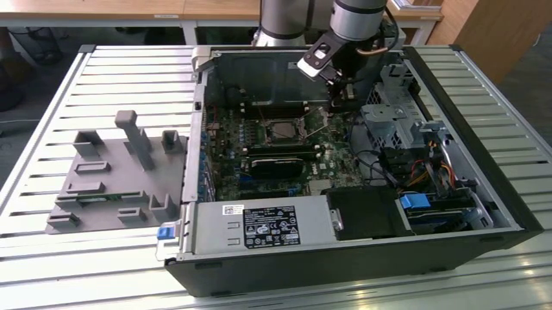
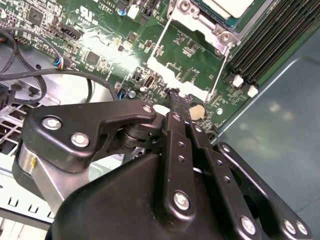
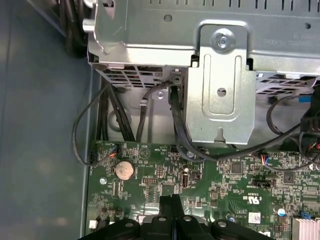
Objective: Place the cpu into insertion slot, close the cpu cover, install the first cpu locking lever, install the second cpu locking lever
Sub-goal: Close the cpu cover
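Black metal pincer point(image 2: 172, 96), fingers pressed together on nothing, hangs at the free edge of the thin square silver cpu cover point(image 2: 155, 65), which looks swung open. The pale silver-beige square cpu point(image 2: 226, 6) lies in the silver-rimmed insertion slot point(image 2: 220, 37). The cover is probably light, stiff and hinged, so it is best pushed at its edge.

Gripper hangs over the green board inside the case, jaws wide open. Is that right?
No. The jaws are shut, as the first wrist view shows. The gripper does hang over the green board inside the case.
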{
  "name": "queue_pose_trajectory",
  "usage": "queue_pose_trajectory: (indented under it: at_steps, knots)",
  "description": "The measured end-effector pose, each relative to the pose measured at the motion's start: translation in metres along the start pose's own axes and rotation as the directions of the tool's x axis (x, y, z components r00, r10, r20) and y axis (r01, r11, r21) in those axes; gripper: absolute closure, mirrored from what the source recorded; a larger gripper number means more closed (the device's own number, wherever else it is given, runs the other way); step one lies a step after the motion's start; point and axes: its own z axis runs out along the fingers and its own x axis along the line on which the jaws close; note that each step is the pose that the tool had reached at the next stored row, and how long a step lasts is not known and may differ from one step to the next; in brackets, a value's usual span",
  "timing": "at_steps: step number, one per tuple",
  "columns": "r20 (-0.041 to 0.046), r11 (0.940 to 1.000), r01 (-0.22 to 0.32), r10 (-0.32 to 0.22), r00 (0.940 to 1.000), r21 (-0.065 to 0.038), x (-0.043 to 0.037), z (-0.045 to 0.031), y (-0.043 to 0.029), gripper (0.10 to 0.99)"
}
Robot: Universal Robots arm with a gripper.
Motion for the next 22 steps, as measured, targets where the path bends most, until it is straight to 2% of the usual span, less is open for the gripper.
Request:
queue_pose_trajectory:
  at_steps: [11, 22]
  knots:
    - [-0.0003, 1.0, 0.0, 0.0, 1.0, 0.003, 0.0012, 0.005, 0.0076, 0.98]
    - [0.0003, 1.0, 0.0, 0.0, 1.0, 0.007, 0.0032, 0.0143, 0.0096, 0.98]
